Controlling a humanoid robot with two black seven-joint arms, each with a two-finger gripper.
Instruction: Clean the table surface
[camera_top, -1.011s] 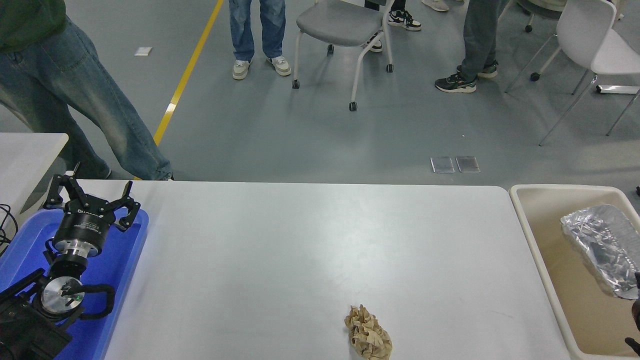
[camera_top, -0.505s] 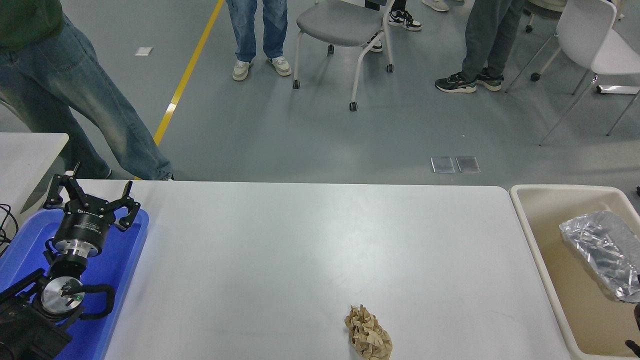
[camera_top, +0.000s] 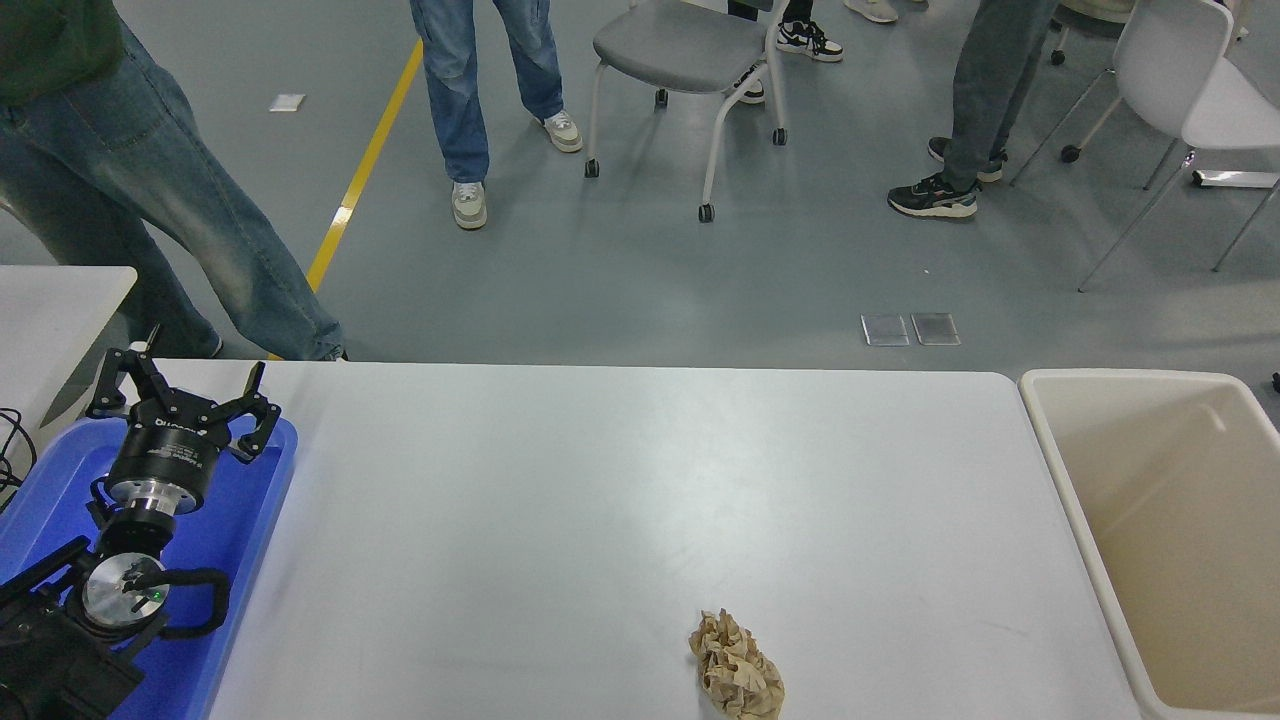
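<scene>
Table surface (camera_top: 620, 480) holds crumpled paper (camera_top: 736, 678) near its front edge; left gripper (camera_top: 180, 395) spread, empty.

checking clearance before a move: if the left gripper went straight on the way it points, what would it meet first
The left gripper, open over the blue tray, points away from the camera toward the far edge of the table surface. Nothing stands in that line on the table; beyond the edge a person's leg looks closest, though depth is unclear.

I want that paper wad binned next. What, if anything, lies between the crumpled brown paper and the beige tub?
Nothing visible: only bare table surface lies between the crumpled brown paper and the beige tub at the table's right end.
</scene>
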